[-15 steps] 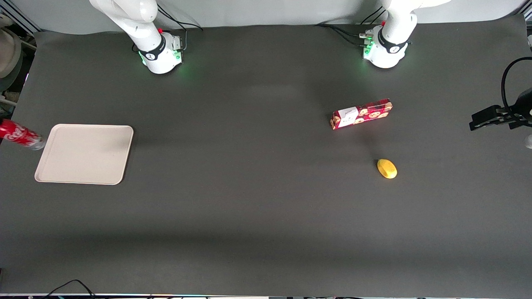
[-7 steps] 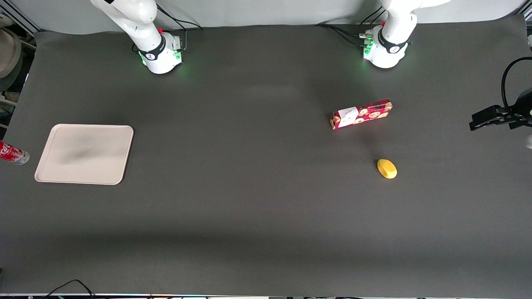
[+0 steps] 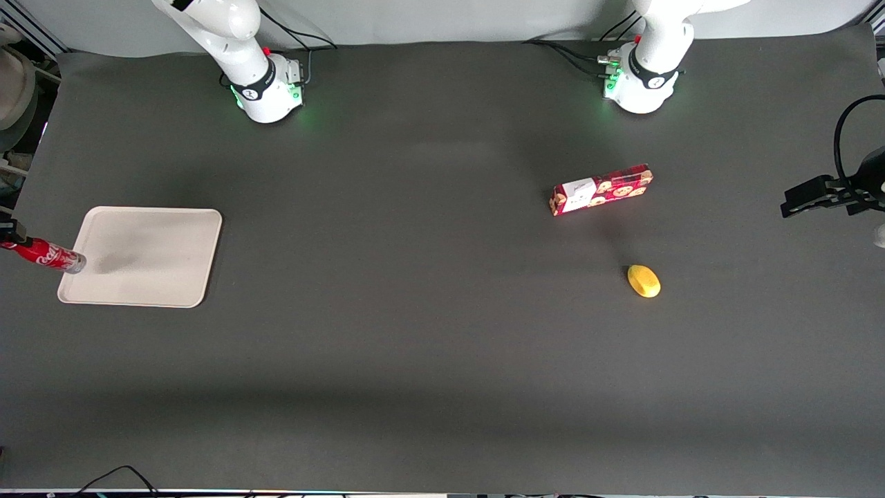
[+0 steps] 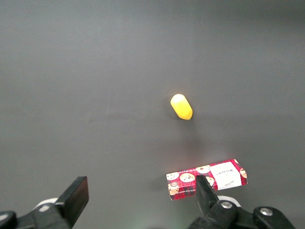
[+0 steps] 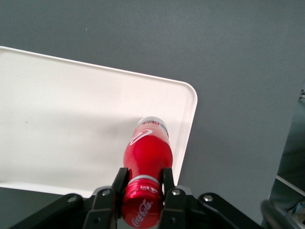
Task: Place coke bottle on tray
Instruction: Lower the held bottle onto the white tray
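While the coke bottle (image 5: 145, 157) hangs tilted in the air, its silvery base reaches over the edge of the tray (image 3: 152, 235), at the working arm's end of the table. In the front view the coke bottle (image 3: 47, 254) slants from the picture's edge toward the tray, its base just over the rim; whether the base touches the tray cannot be told. The gripper (image 5: 141, 190) is closed on the bottle's neck just below the red cap, one black finger (image 5: 119, 183) on either side of it, and the white script lettering on the cap faces the wrist camera. In the front view the gripper (image 3: 8, 232) shows only as a dark bit at the picture's edge, above the table's end. The tray (image 5: 71, 124) lies flat on the dark table (image 3: 415, 346) with its rounded corner next to the bottle's base. Well apart, toward the parked arm's end, a red cookie box (image 3: 601, 189) lies on the table, and a small yellow object (image 3: 644, 281) rests nearer to the front camera than the box.
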